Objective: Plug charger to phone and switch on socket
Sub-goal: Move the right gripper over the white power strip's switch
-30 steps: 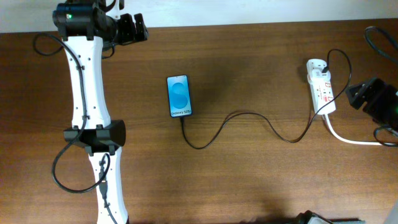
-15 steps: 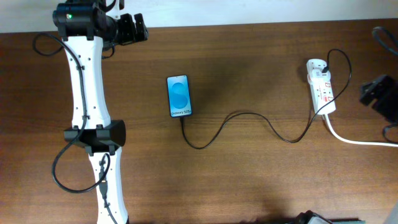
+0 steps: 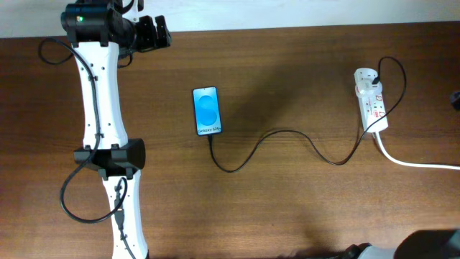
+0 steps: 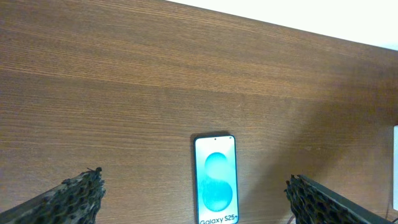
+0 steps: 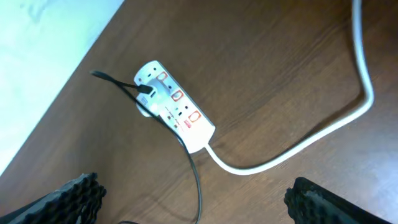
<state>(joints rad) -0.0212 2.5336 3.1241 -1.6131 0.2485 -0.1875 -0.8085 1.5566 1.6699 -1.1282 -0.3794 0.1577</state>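
The phone (image 3: 207,111) lies flat mid-table, blue screen up; it also shows in the left wrist view (image 4: 216,180). The thin black charger cable (image 3: 287,137) runs from the phone's bottom edge in curves to the white socket strip (image 3: 372,101) at the right, where it is plugged in near the far end. In the right wrist view the socket (image 5: 177,107) and charger cable (image 5: 196,177) lie below. My left gripper (image 3: 154,34) is open and empty at the table's back left, far from the phone. My right gripper (image 5: 193,190) is open and empty, high above the socket.
The socket's thick white cord (image 3: 413,162) runs off the right edge and loops in the right wrist view (image 5: 323,137). The left arm (image 3: 100,108) lies along the table's left side. The table's back edge meets a white wall (image 4: 311,18).
My right arm has pulled back to the right, away from the socket, and is almost out of the overhead view. The left arm, phone, cable and socket have not moved.
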